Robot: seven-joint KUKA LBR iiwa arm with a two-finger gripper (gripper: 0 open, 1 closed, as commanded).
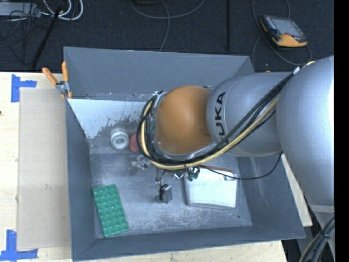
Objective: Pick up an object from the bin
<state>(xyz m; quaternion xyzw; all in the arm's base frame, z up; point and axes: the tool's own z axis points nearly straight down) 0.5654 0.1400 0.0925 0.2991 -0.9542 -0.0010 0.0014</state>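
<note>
My gripper hangs low over the bin's floor near the middle, below the orange wrist cover. Its tip is over bare floor. Just to its right lies a white flat rectangular block, close beside it; I cannot tell if they touch. A green studded plate lies flat at the bin's front left, well apart from the gripper. A small white round thing with a red part rests against the back left wall.
The arm and its cables cover the bin's back right part. Bare floor lies between the gripper and the green plate, and along the front wall.
</note>
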